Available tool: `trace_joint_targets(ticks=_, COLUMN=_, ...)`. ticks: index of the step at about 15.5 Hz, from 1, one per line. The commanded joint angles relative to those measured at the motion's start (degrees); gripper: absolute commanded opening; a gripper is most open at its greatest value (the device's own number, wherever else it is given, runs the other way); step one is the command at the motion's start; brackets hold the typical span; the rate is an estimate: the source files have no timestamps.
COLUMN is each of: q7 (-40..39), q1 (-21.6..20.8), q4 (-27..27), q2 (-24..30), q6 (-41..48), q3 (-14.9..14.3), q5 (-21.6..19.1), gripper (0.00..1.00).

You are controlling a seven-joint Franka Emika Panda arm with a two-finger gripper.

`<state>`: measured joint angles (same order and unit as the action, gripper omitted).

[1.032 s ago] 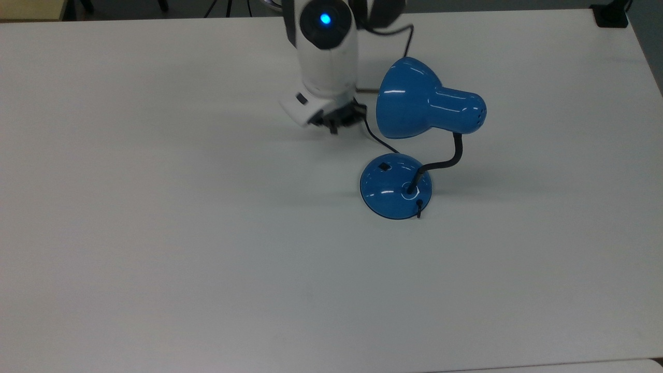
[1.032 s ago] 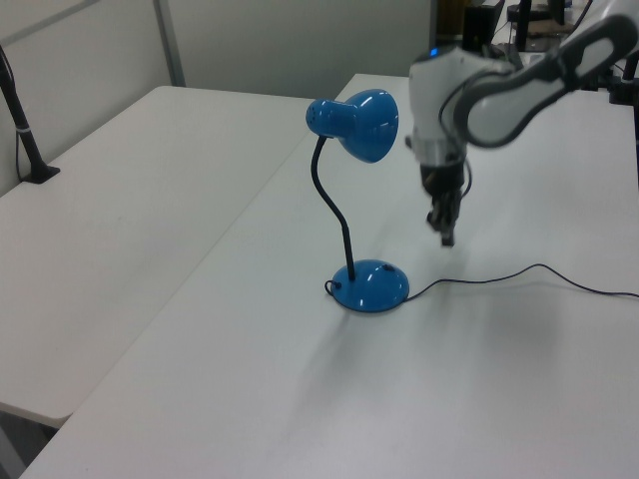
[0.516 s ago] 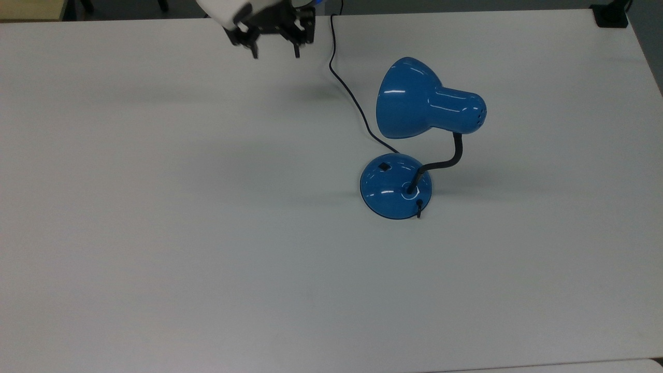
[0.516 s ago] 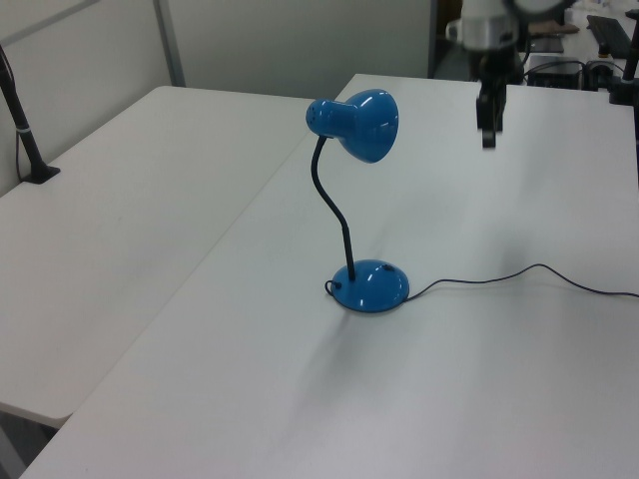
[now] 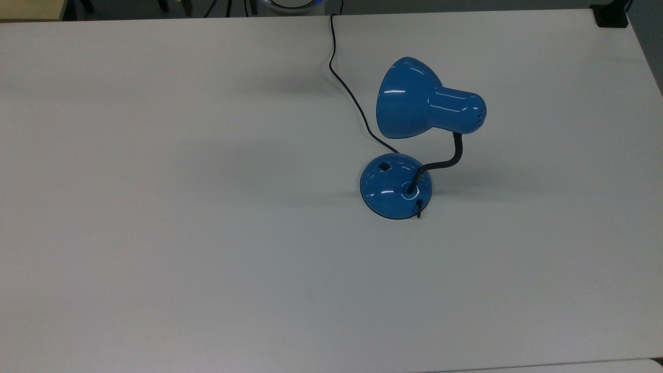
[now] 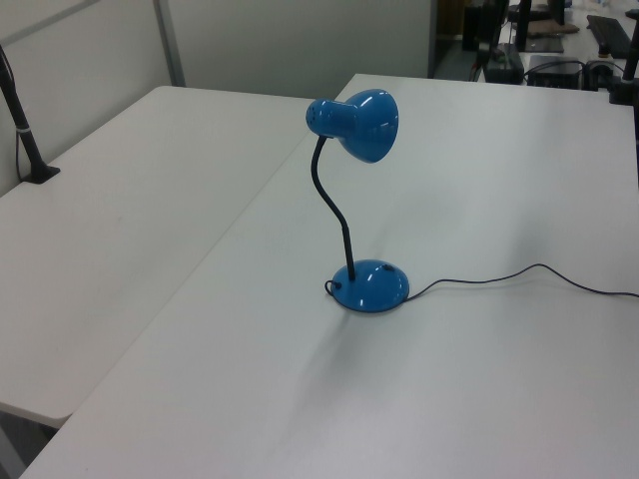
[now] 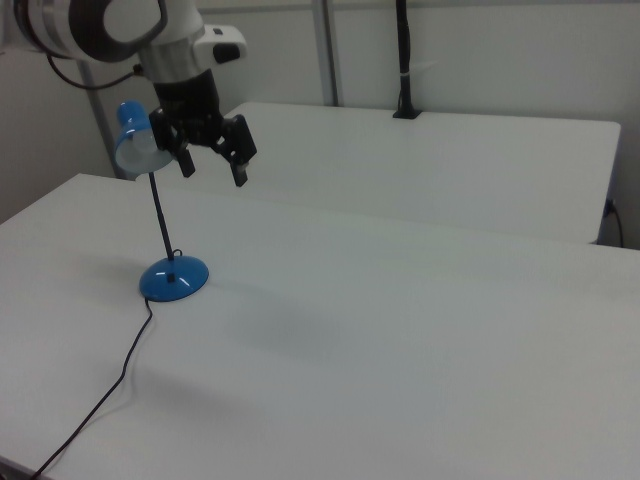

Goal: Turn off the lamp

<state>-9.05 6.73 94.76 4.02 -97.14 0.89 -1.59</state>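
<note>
The glossy blue lamp stands on the white table, its black gooseneck rising from a round domed base. A small black switch sits on the base. The thin black cord runs off toward the top view's upper edge. I cannot tell whether the bulb is lit. In the left view the shade hangs above the base. In the right view my gripper hovers open and empty, high above the table, just right of the shade and well above the base.
A second white table adjoins along a seam in the left view. A black clamped post stands at its far left edge. A black block sits on the top view's upper right corner.
The arm has lifted from beside the lamp base and swung away toward the top view's upper edge, leaving the top and left views. The fingers have spread. The lamp has not moved.
</note>
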Motion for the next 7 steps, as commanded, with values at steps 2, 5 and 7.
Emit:
trace_joint_targets(ticks=2, q7=-1.9, q1=-0.4, q4=-3.3, q2=-1.4, q6=2.3, q3=-1.3, q5=-0.3, gripper=1.00)
trace_joint_targets(ticks=5, q7=-1.9, q1=-0.5, q4=-3.4, q2=-1.5, q6=2.2, q3=-1.3, q5=-0.3, gripper=1.00)
trace_joint_targets(ticks=7, q7=-1.9, q1=-0.7, q4=-3.3, q2=-1.4, q6=2.5, q3=-1.2, q5=-0.3, gripper=1.00)
